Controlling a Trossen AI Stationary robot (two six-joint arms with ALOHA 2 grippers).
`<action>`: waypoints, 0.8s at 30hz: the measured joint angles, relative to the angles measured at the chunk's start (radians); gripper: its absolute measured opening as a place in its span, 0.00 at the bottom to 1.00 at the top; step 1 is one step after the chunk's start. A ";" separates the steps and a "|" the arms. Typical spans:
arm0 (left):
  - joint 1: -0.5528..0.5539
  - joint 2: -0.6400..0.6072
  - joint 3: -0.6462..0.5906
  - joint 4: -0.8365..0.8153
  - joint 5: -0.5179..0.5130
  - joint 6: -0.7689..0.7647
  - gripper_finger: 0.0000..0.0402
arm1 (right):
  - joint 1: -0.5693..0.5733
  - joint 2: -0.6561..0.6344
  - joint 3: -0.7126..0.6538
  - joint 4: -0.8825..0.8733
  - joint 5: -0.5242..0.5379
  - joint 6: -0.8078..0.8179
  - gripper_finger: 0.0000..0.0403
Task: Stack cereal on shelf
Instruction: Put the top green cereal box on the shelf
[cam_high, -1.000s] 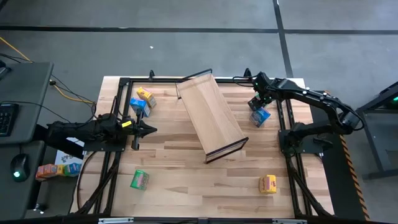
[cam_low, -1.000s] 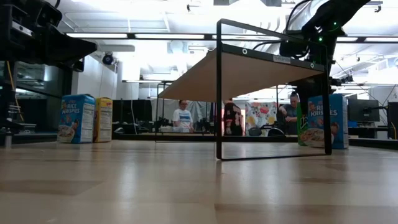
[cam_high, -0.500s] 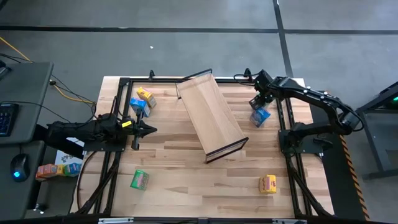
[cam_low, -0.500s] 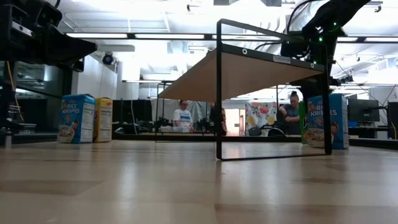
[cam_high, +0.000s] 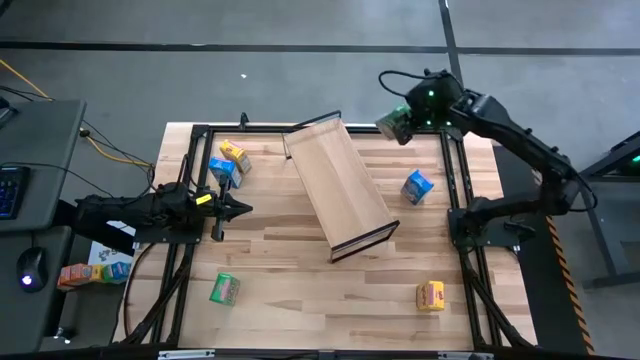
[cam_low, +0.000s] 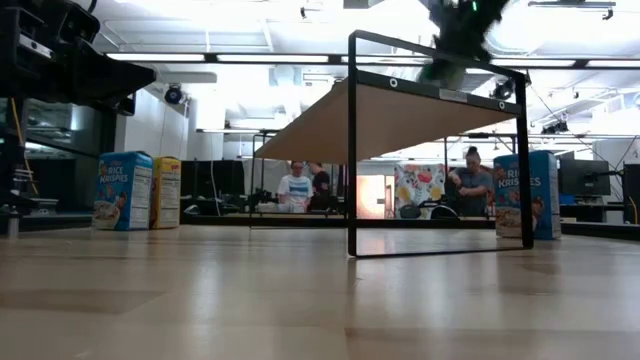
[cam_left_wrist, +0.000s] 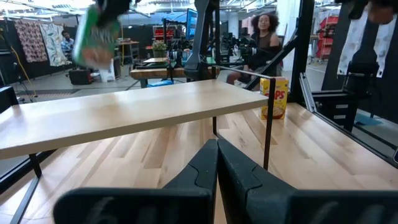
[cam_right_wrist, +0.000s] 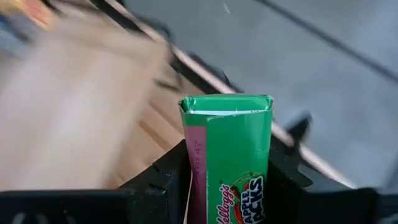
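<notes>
My right gripper (cam_high: 402, 120) is shut on a green cereal box (cam_right_wrist: 227, 155), high above the table's far right corner, beside the far end of the shelf (cam_high: 338, 185). The box shows blurred in the low view (cam_low: 452, 45) and the left wrist view (cam_left_wrist: 94, 34). The shelf is a light-wood board on a thin dark frame, standing slantwise mid-table. My left gripper (cam_high: 240, 209) is shut and empty at the table's left, pointing at the shelf. A blue box (cam_high: 417, 186) stands on the table to the right of the shelf. My right gripper pinches the green box between its two fingers (cam_right_wrist: 160, 182), one on each of two opposite sides (cam_right_wrist: 194, 186). The box's end (cam_right_wrist: 225, 104) sticks out well past the fingertips. The box is lifted clear of the table and the shelf.
A blue box (cam_high: 222, 170) and a yellow box (cam_high: 234, 152) stand at the far left. A green box (cam_high: 224, 289) lies near left, a yellow one (cam_high: 430, 295) near right. Dark frame rails (cam_high: 460, 200) run along both sides. People show in the room beyond.
My right gripper has risen from beside the blue box at the table's right, carrying the green box up and toward the far edge and the shelf's far end. The green box, which stood next to the blue one, is now lifted clear. The blue box stays.
</notes>
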 joint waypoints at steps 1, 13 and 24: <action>0.000 0.000 0.000 0.000 0.000 0.000 0.01 | 0.029 0.003 0.031 0.000 0.002 0.004 0.36; 0.000 0.000 0.000 0.000 0.000 0.000 0.01 | 0.316 0.250 0.325 -0.099 0.038 0.018 0.36; 0.000 0.000 0.000 0.000 0.000 0.000 0.01 | 0.321 0.473 0.547 -0.276 0.113 0.041 0.36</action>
